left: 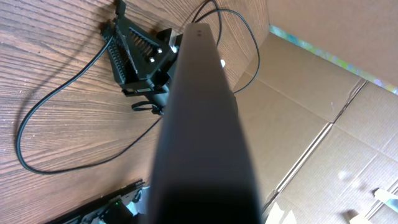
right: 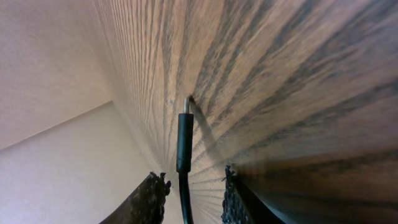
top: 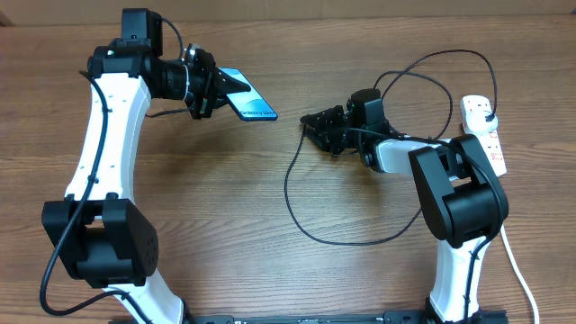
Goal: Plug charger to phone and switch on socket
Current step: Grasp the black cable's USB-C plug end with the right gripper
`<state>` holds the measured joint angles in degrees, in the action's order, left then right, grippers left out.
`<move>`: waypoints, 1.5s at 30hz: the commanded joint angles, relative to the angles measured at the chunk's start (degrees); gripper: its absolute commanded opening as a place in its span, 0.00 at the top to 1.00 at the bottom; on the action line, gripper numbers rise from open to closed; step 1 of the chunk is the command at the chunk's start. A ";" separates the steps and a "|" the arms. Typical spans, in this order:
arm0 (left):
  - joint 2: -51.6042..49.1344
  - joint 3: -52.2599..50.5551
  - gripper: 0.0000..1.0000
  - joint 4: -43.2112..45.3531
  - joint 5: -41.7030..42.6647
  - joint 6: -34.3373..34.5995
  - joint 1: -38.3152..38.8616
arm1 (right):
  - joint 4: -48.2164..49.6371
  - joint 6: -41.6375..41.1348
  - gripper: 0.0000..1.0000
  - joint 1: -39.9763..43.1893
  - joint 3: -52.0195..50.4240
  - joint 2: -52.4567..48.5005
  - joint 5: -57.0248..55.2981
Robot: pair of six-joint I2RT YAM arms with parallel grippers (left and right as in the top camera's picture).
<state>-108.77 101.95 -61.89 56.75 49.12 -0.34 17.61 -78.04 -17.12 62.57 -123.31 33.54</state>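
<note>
Phone (top: 249, 99) in the left claw (top: 219, 90): the claw is clenched on one end of it and holds it off the counter (top: 270, 270), tilted, blue screen up, at the far left-centre of the overhead view. The free end points toward the right arm. From the left wrist, the phone (left: 202, 124) shows only as a dark, blurred slab running up the middle of the frame. Beyond it lie the right claw (left: 137, 56) and a sheet of cardboard (left: 323, 93).

The right claw (top: 313, 126) lies low over the counter, near mid-table, aimed at the phone but well apart from it. In its own camera the right claw (right: 194, 176) stands released: the two fingers (right: 152, 199) are spread, and the charger's connector (right: 183, 140) runs up between them with a gap showing on either side. The connector's metal tip touches the wood. Whether the cable is pinched further back, out of sight, I cannot tell.

The charger (top: 290, 193) is a thin black cable that sweeps in a wide loop across the counter in front of the right arm, then arcs over behind it to the socket (top: 483, 135). Its black plug (top: 487, 114) sits in the far end of that white strip, which lies at the right edge beside the right arm. A thick white cord (top: 515, 261) trails from the strip toward the near edge. The position of the strip's switch is too small to read.
</note>
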 commanded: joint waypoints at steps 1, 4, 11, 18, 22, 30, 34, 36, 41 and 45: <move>0.31 0.42 0.96 -0.07 1.09 -1.60 0.68 | 0.33 -0.11 0.68 -0.07 0.94 -1.07 -1.40; 0.31 0.42 0.95 -0.04 1.07 -1.60 0.87 | 0.35 0.07 0.73 -0.09 0.94 -1.14 -1.53; 0.31 0.42 0.95 -0.46 -0.31 -1.57 1.42 | 0.52 0.28 0.82 -0.09 0.94 -1.84 -1.75; 0.31 0.42 0.95 -0.50 -0.39 -1.79 1.60 | 2.71 6.01 0.88 -0.07 0.94 -3.98 0.26; 0.31 0.42 0.95 -0.48 -0.44 -2.47 1.60 | 1.33 15.08 0.96 0.55 0.94 -4.00 2.93; 0.31 0.42 0.95 -0.50 -1.49 -3.61 1.60 | -2.69 21.16 0.96 5.68 0.87 -4.00 9.51; 0.31 0.42 0.96 -0.46 -2.32 -5.44 1.60 | -2.89 26.40 0.96 8.52 0.87 -4.00 17.59; 0.31 0.42 0.96 -0.55 -3.72 -6.67 1.60 | -2.45 30.05 0.96 9.20 0.90 -4.00 20.92; 0.31 0.42 0.96 -0.68 -5.33 -11.39 1.60 | -1.88 34.95 0.96 9.97 0.90 -2.49 27.02; 0.31 0.42 0.96 -0.72 -5.31 -16.90 1.60 | -3.80 35.95 0.96 9.97 0.90 1.29 28.48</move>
<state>-108.77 101.93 -62.61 50.85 38.87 0.78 14.59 -45.52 -7.16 63.05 -126.08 57.98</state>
